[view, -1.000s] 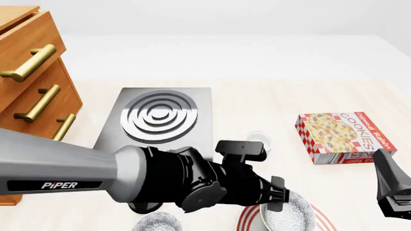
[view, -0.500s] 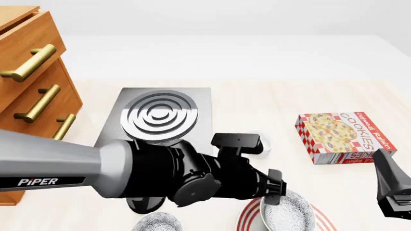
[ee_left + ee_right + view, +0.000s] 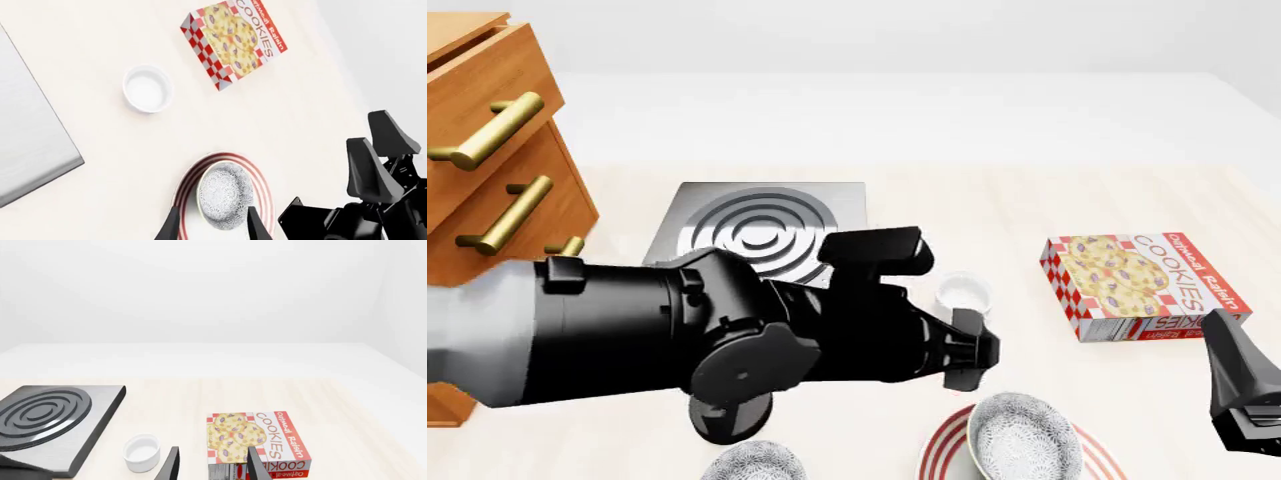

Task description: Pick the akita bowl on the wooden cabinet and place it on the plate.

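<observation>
With the akita bowl [image 3: 225, 195] seated on the plate [image 3: 263, 186], the placing step is judged complete; the left end effector [image 3: 211, 226], fingers apart and empty, need only be withdrawn clear.

Two speckled bowls show: the akita bowl [image 3: 1022, 438] and a seemingly matching second bowl [image 3: 755, 465]. One plate [image 3: 948, 450], one ramekin [image 3: 964, 294], one cookie box [image 3: 1144, 286], one stove plate [image 3: 761, 232], one wooden cabinet [image 3: 494, 150].

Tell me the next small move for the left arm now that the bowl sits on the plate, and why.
Probably lift the left gripper straight up and back toward its side. Its fingers are open and apart from the akita bowl, which rests alone on the plate, so nothing seems left to hold; clearing away avoids nudging it.
</observation>
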Robot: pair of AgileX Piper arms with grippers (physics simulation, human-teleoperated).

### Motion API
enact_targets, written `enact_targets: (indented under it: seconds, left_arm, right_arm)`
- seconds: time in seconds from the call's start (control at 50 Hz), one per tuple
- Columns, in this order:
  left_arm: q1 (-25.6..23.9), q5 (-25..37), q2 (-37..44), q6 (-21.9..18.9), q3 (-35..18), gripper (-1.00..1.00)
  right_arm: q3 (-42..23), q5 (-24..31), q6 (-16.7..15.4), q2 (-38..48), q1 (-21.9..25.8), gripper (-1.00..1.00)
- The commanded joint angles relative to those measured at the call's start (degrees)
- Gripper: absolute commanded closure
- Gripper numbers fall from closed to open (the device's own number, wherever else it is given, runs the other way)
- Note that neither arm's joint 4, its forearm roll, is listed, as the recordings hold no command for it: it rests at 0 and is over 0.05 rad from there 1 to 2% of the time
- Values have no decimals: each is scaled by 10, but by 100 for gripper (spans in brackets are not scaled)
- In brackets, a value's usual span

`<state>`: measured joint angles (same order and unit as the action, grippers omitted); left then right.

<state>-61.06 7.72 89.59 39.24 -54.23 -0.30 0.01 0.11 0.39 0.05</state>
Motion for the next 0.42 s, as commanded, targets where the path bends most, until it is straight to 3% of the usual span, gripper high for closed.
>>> enact_targets:
  seconds: [0.02,0.42]
  left_arm:
    - [16,4,-75,5,32,-100]
    - [67,-6,-214,34,134,-100]
  right_arm:
    - [0,0,0,0,0,-100]
    - [0,0,0,0,0,-100]
